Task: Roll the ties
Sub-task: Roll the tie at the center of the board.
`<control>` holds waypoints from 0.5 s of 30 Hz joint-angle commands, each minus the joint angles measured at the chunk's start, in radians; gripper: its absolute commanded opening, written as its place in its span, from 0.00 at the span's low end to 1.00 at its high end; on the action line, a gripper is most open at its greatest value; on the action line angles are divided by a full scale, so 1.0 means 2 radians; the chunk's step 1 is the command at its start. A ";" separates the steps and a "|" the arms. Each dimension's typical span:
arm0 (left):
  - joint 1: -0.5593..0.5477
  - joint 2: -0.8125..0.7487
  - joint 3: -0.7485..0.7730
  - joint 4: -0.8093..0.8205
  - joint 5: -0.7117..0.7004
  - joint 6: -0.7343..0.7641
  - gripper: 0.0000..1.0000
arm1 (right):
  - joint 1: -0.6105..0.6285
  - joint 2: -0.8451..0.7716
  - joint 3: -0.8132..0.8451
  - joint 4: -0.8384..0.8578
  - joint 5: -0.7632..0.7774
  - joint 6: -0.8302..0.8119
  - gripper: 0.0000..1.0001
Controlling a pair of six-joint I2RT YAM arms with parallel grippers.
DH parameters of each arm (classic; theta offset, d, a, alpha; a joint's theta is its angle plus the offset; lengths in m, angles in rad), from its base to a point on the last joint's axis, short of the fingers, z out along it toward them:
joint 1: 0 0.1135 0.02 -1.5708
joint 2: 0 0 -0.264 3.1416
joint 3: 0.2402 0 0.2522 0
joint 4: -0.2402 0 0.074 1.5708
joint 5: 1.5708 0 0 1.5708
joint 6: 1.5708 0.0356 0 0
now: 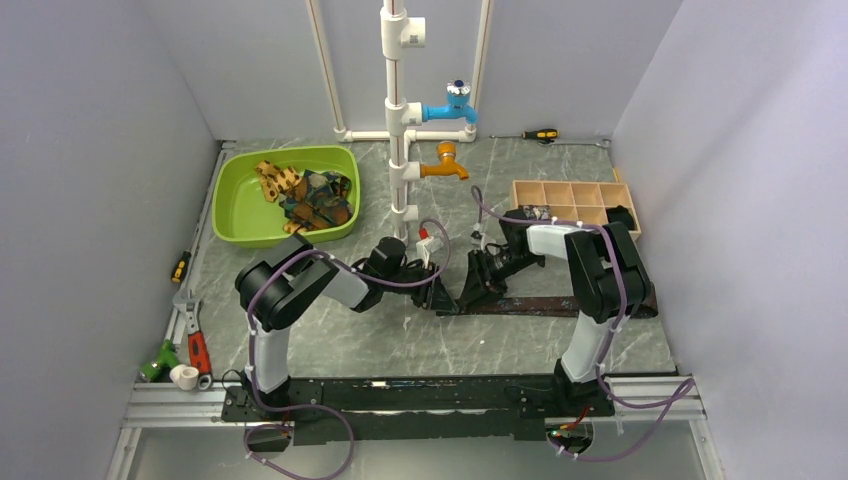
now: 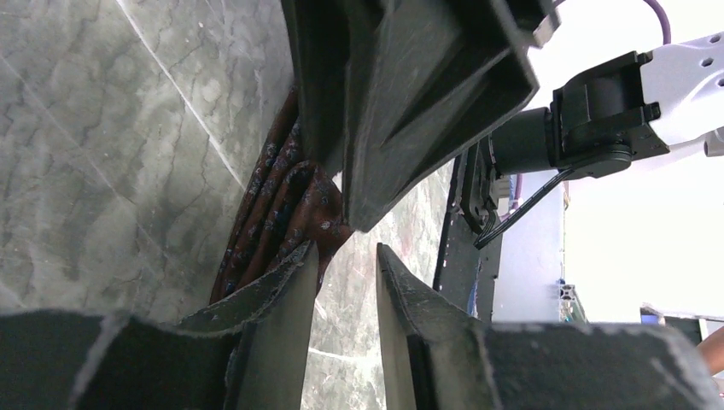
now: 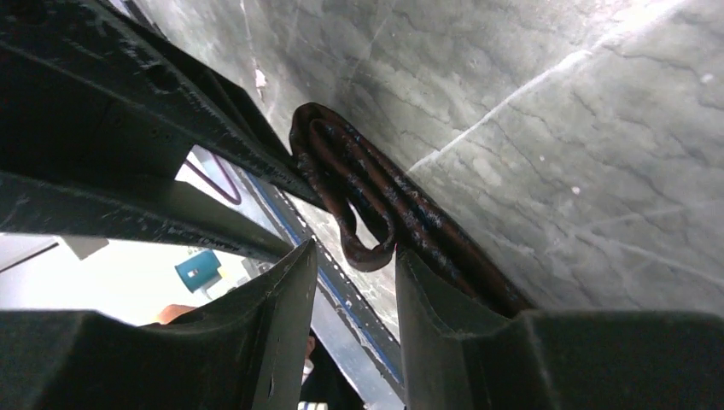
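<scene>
Top external: green basin (image 1: 232, 172), far-left corner, holds ties (image 1: 310, 197) (tangled); left gripper (image 1: 445, 300), right gripper (image 1: 470, 292) slightly parted at dark tie (image 1: 545, 306).

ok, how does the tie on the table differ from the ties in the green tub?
The table tie is dark brown and stretched out flat, one end folded over; the tub ties are tan-orange and teal, heaped in the green tub. One alone versus several together. Both are patterned fabric.
</scene>
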 commanded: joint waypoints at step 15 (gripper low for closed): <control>-0.015 -0.188 -0.055 -0.125 -0.035 0.266 0.81 | 0.014 0.051 0.019 -0.006 0.058 -0.048 0.03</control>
